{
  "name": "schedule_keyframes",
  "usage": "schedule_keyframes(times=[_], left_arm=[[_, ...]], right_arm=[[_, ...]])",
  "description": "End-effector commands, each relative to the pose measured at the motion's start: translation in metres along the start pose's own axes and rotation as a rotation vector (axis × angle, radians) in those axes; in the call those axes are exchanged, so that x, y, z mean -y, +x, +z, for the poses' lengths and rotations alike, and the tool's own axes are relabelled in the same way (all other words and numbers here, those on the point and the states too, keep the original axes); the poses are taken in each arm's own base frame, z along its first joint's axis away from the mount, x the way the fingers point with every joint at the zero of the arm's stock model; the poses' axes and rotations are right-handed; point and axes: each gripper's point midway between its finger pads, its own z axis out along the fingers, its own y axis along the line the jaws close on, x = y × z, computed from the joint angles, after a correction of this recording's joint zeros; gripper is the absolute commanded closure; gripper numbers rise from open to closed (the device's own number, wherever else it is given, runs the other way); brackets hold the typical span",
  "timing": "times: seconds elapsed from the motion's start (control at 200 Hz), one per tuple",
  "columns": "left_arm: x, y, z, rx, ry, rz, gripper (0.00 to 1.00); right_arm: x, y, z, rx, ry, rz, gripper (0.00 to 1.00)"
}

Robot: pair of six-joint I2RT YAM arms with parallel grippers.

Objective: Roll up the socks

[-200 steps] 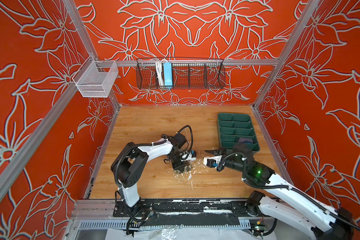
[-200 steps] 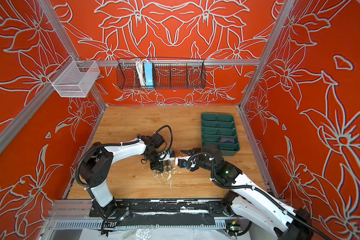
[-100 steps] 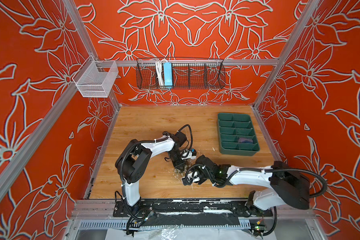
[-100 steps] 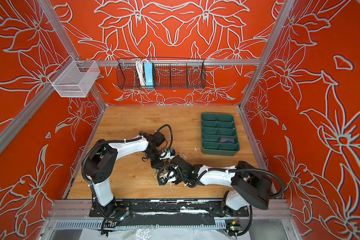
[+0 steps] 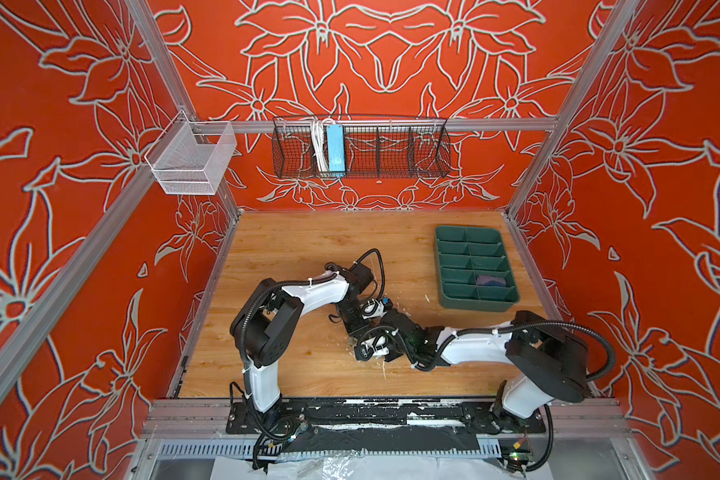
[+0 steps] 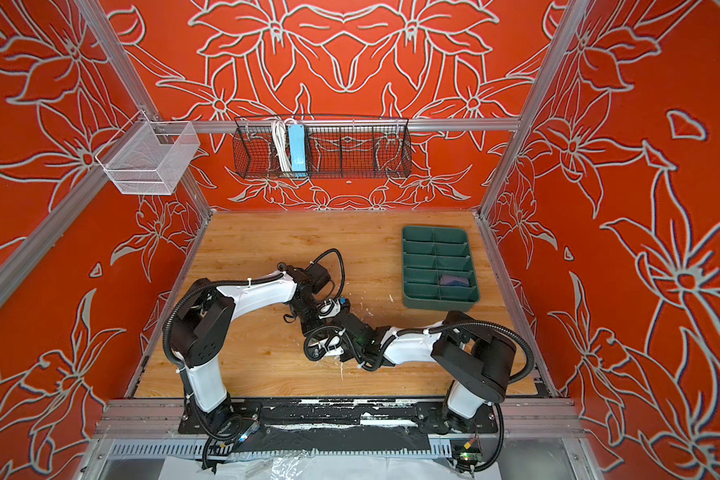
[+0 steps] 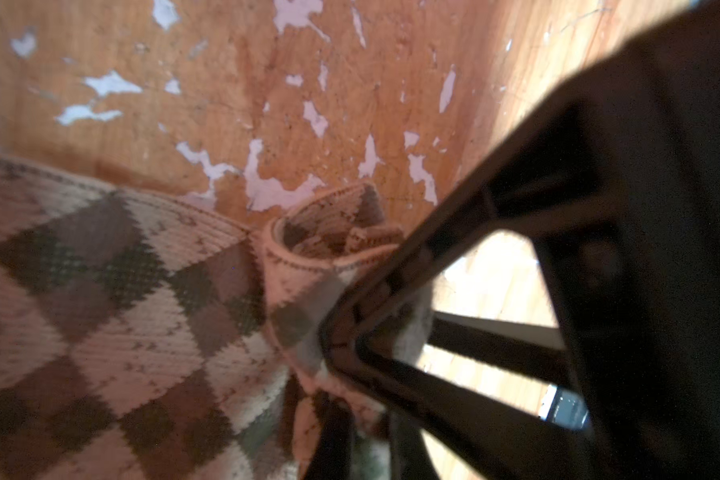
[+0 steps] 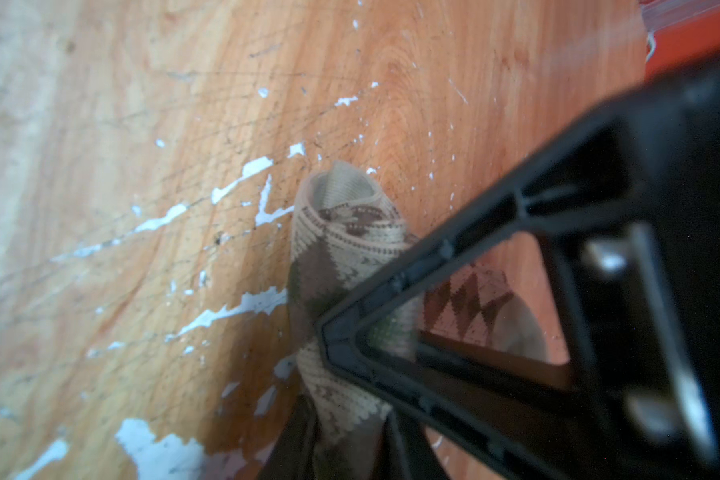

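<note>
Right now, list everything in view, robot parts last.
argyle sock: one, beige-brown, on tabletop, partly rolled
purple sock: one, purple-navy, in divided tray, right column
divided tray: one, green, tabletop right
wire basket: one, black, back wall
power strip: one, blue, in wire basket
cable: one, white, beside power strip
mesh basket: one, white, left wall
tabletop: one, wood, chipped
left gripper: one, black, shut on argyle sock
right gripper: one, black, shut on argyle sock

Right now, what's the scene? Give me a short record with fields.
left pincer: shut on argyle sock, at its rolled end
right pincer: shut on the sock's roll
argyle sock: partly rolled, the rest flat on table
purple sock: in tray, right column, second cell from the near end
</note>
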Motion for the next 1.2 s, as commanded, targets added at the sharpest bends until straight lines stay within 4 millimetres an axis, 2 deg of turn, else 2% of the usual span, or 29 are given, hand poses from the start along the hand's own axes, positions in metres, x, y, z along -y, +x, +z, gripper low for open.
schedule_keyframes(times=[0.0, 0.17, 0.31, 0.47, 0.621, 0.766, 0.801, 0.911, 1.026, 1.116, 1.196], left_arm=[[0.002, 0.010, -0.001, -0.013, -0.024, -0.016, 0.89], [0.006, -0.004, -0.029, 0.105, -0.110, 0.007, 0.78], [-0.003, -0.006, -0.056, 0.206, -0.282, 0.000, 0.70], [-0.023, 0.004, -0.096, 0.330, -0.568, -0.040, 0.65], [-0.041, 0.021, -0.146, 0.435, -0.858, -0.126, 0.64], [-0.040, 0.039, -0.192, 0.515, -1.049, -0.183, 0.63], [-0.033, 0.042, -0.209, 0.566, -1.090, -0.185, 0.60], [-0.015, 0.044, -0.243, 0.684, -1.156, -0.141, 0.51], [0.014, 0.038, -0.273, 0.799, -1.180, -0.005, 0.47], [0.042, 0.025, -0.278, 0.839, -1.129, 0.194, 0.45], [0.060, 0.016, -0.270, 0.804, -1.079, 0.346, 0.43]], right_arm=[[-0.016, 0.012, 0.001, -0.071, -0.102, 0.037, 1.00], [-0.032, 0.019, -0.007, -0.108, -0.206, 0.095, 1.00], [-0.048, 0.014, -0.019, -0.097, -0.355, 0.142, 1.00], [-0.056, 0.004, -0.036, -0.074, -0.556, 0.243, 1.00], [-0.059, -0.005, -0.048, -0.067, -0.762, 0.360, 1.00], [-0.050, -0.009, -0.052, -0.034, -0.874, 0.437, 1.00], [-0.046, -0.009, -0.050, -0.033, -0.885, 0.460, 1.00], [-0.034, -0.003, -0.041, -0.056, -0.893, 0.508, 1.00], [-0.028, 0.009, -0.027, -0.125, -0.855, 0.503, 1.00], [-0.022, 0.016, -0.016, -0.160, -0.809, 0.502, 1.00], [-0.019, 0.019, -0.010, -0.173, -0.786, 0.495, 1.00]])
